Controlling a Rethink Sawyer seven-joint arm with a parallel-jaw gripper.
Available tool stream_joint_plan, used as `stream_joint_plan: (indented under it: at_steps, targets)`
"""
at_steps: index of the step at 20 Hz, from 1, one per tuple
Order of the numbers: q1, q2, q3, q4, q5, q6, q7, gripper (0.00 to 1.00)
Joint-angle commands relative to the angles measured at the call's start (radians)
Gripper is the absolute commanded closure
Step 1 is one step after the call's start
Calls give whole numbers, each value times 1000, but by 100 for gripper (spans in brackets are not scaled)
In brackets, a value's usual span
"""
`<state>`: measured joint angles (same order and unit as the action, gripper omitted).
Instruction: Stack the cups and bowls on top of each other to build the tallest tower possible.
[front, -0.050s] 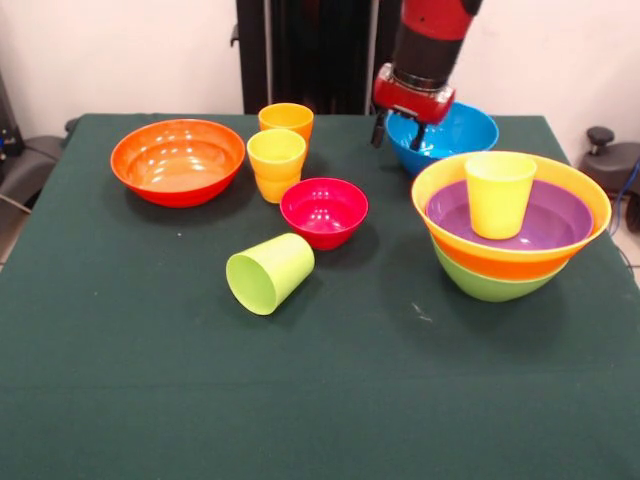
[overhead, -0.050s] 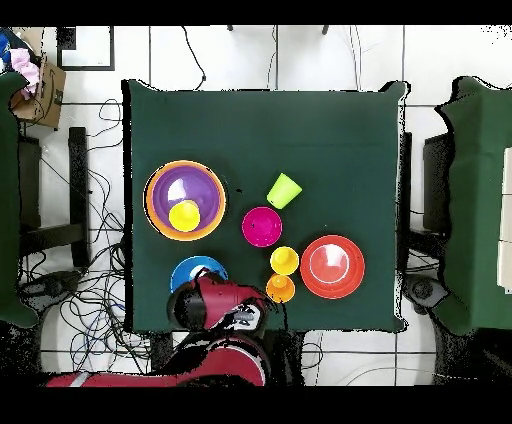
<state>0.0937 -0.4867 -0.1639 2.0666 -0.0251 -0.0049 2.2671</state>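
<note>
Beside the tower of nested bowls holding a yellow cup, the pincer is empty, fully open, astride the blue bowl's rim; a shallow rim grip could slip and topple things across the bench.

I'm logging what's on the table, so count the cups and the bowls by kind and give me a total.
Cups: 4, lime green on its side, yellow, orange, yellow in the stack.
Bowls: 6, big orange, magenta, blue, and nested purple, orange, green.
Total: 10
</note>
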Motion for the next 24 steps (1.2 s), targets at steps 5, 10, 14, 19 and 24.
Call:
stream_joint_plan:
  at_steps: [5,10,14,19,24]
  targets:
    - [56,-12,127,-38,85,22,164,0]
    - [67,36,109,-63,91,-19,155,0]
    - [133,59,37,-90,106,-39,154,100]
    - [154,66,13,-97,107,-26,146,100]
    - [149,67,10,-101,103,-18,141,100]
